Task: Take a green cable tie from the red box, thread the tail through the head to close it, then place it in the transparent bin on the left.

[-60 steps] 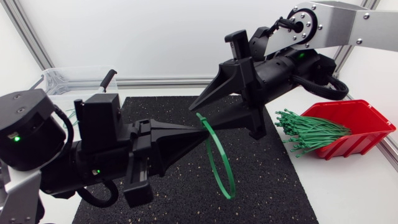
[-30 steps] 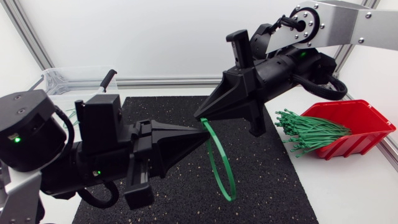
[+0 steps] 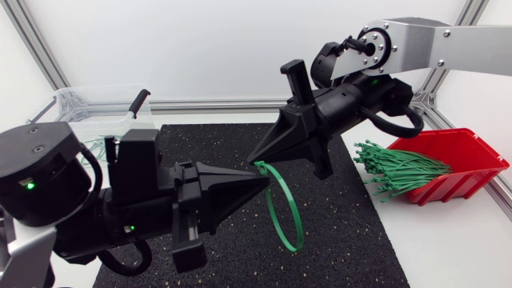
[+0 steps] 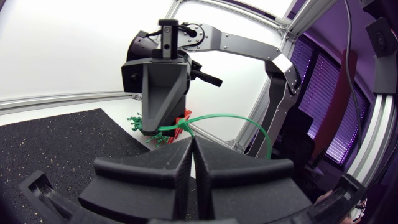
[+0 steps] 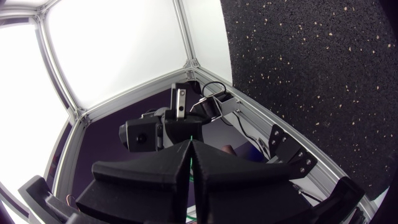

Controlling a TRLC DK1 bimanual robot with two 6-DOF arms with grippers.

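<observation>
Ties in a green bundle [image 3: 396, 168] fill the red box [image 3: 460, 156] at the right edge of the desk [image 3: 448, 240] in the head view. Their ends spill over its open front toward the black mat [image 3: 352, 232]. The transparent bin [image 3: 84, 108] sits at the far left corner, and a few green strands show through its wall behind the left arm [image 3: 48, 184]. Above the middle of the black mat the two hands meet tip to tip. The left hand [image 3: 264, 182] has its fingers pressed together on one end of a single cable tie [image 3: 286, 212]. The right hand [image 3: 254, 158], likewise closed, pinches the other end just above. The cable tie hangs below them as a loop; whether its tail is through the head cannot be told.

From the left wrist, the left hand [image 4: 191, 140] shows its two fingers closed with no gap. The cable tie [image 4: 249, 121] leaves their tips and arches away to one side. The right hand [image 4: 151, 127] points down at those tips, closed on the cable tie near its head. Behind it lie the bundle [image 4: 135, 118] and a sliver of the red box [image 4: 185, 116].

From the right wrist, the right hand [image 5: 189, 144] is closed, with a thin green strip of the cable tie [image 5: 189, 163] caught between its fingers. Beyond the tips is the left arm [image 5: 146, 137], with the black mat [image 5: 298, 62] off to one side.
</observation>
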